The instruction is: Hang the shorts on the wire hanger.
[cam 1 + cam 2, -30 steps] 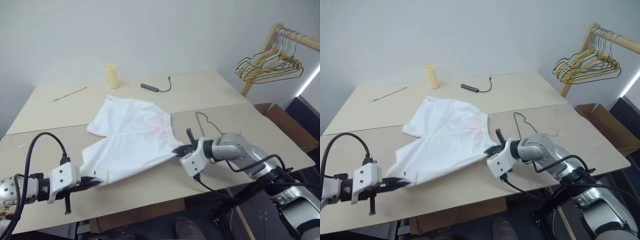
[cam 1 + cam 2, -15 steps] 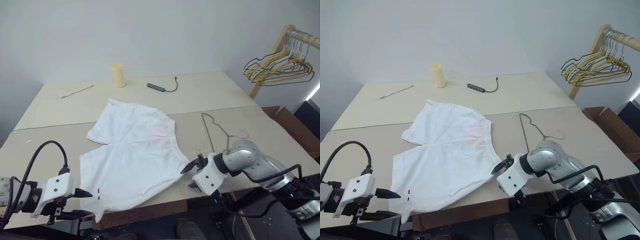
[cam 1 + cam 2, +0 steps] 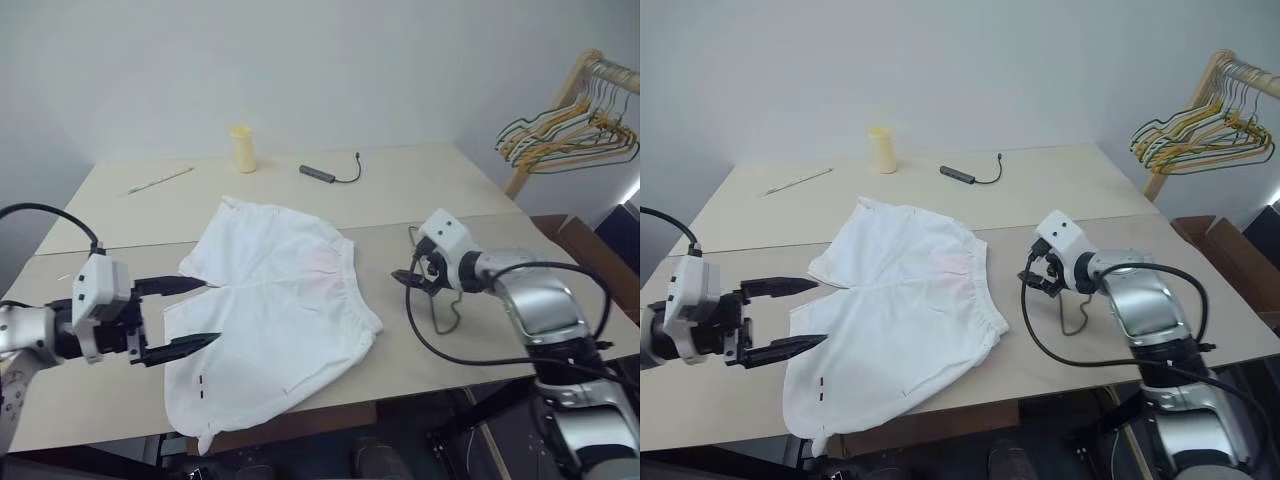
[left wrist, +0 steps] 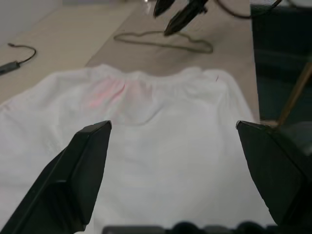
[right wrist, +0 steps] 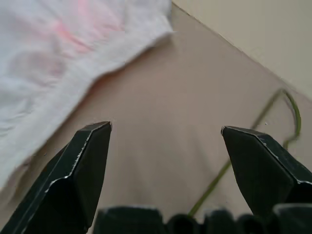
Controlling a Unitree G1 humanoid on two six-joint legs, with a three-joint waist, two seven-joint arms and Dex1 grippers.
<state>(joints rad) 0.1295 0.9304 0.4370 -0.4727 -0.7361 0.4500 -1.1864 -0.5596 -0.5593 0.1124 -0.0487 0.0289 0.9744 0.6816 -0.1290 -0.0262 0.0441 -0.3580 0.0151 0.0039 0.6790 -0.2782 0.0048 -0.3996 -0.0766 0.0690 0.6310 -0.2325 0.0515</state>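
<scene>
The white shorts (image 3: 270,310) lie spread flat on the table, waistband toward the right, with a faint pink smudge near it. My left gripper (image 3: 210,311) hovers open at the shorts' left edge, and its fingers (image 4: 83,170) frame the cloth without touching it. My right gripper (image 3: 412,275) is open just right of the waistband, above bare table. The wire hanger (image 4: 165,45) lies on the table under and behind the right gripper. One stretch of the hanger (image 5: 268,110) runs past the right fingers (image 5: 83,165).
A yellow cup (image 3: 241,148), a black dongle with its cable (image 3: 322,174) and a thin stick (image 3: 160,180) lie at the table's far side. A wooden rack with bunched hangers (image 3: 570,125) stands at the right, a cardboard box (image 3: 590,250) below it.
Both grippers opened and let go of the shorts, which dropped flat onto the table. The left hand rose; the right rolled and swung right toward the hanger.
</scene>
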